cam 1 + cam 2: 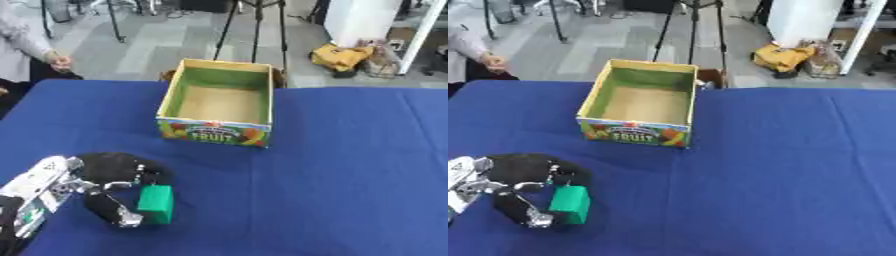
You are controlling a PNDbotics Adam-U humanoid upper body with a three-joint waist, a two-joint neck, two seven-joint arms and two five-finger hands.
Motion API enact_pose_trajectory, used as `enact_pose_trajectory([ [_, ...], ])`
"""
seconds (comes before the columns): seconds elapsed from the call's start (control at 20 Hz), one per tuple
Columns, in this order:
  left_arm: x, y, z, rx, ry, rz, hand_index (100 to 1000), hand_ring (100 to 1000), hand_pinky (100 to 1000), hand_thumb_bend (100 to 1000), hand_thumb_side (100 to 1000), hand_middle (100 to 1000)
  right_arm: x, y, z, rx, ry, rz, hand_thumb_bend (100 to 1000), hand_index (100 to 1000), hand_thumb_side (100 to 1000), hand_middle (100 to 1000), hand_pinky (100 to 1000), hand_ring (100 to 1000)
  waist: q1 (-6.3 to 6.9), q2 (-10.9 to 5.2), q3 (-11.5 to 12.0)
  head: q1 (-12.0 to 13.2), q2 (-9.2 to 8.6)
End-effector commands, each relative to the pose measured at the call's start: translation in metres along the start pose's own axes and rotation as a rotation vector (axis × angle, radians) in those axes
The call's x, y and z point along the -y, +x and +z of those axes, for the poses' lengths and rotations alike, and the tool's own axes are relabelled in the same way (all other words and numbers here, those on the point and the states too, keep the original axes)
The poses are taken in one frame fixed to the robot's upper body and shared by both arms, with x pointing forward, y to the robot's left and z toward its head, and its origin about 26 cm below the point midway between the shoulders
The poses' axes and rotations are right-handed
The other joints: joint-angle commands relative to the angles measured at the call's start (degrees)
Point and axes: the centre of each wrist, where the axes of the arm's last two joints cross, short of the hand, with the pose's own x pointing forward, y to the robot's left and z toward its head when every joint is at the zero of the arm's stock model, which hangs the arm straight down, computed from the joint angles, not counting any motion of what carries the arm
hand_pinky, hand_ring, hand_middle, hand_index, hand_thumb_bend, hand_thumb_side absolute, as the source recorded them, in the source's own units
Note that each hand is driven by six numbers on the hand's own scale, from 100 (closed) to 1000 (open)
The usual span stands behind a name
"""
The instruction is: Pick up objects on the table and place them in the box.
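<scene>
Green block [157,203] sits at the near left of the blue bench [350,175], seemingly pinched by the left hand's [109,172] curled fingers [112,210]; fruit box [219,102] stands far.

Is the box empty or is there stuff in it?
Empty. The box shows only its bare brown floor and green walls. The green block is on the table, between the left hand's fingers.
</scene>
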Motion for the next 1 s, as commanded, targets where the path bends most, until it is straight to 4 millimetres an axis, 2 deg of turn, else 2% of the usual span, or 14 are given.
enact_pose_trajectory([
  [0.05, -0.0033, -0.0028, 0.0031, 0.127, -0.172, -0.097, 906, 899, 815, 307, 1000, 897, 0.0026, 0.0057, -0.0088, 0.035, 0.008, 0.011, 100, 809, 580, 549, 830, 852, 0.11, -0.77, 0.0, -0.1, -0.36],
  [0.45, -0.0003, -0.0017, -0.0001, 0.12, -0.173, -0.096, 888, 867, 793, 286, 1000, 799, 0.0029, 0.0058, -0.0094, 0.038, 0.002, 0.011, 100, 807, 580, 546, 831, 851, -0.06, -0.47, -0.2, -0.1, -0.56],
  [0.7, 0.0026, -0.0002, -0.0029, 0.118, -0.15, -0.094, 867, 815, 756, 229, 1000, 706, 0.0033, 0.0058, -0.0093, 0.038, -0.002, 0.013, 100, 804, 580, 545, 831, 851, -0.14, -0.41, -0.3, 0.0, -0.69],
  [0.85, 0.0039, -0.0001, -0.0038, 0.115, -0.135, -0.088, 852, 795, 739, 183, 967, 674, 0.0037, 0.0059, -0.0092, 0.038, -0.006, 0.014, 100, 803, 579, 545, 832, 851, -0.19, -0.39, -0.4, 0.0, -0.8],
  [0.95, 0.0053, 0.0001, -0.0042, 0.111, -0.13, -0.085, 839, 773, 721, 130, 894, 648, 0.004, 0.0059, -0.0092, 0.038, -0.008, 0.016, 100, 803, 578, 545, 832, 851, -0.23, -0.36, -0.4, 0.0, -0.82],
  [1.0, 0.0059, 0.0001, -0.0043, 0.107, -0.127, -0.083, 830, 764, 712, 100, 819, 636, 0.0042, 0.0059, -0.0092, 0.038, -0.01, 0.016, 100, 803, 577, 545, 832, 851, -0.23, -0.35, -0.4, 0.0, -0.79],
])
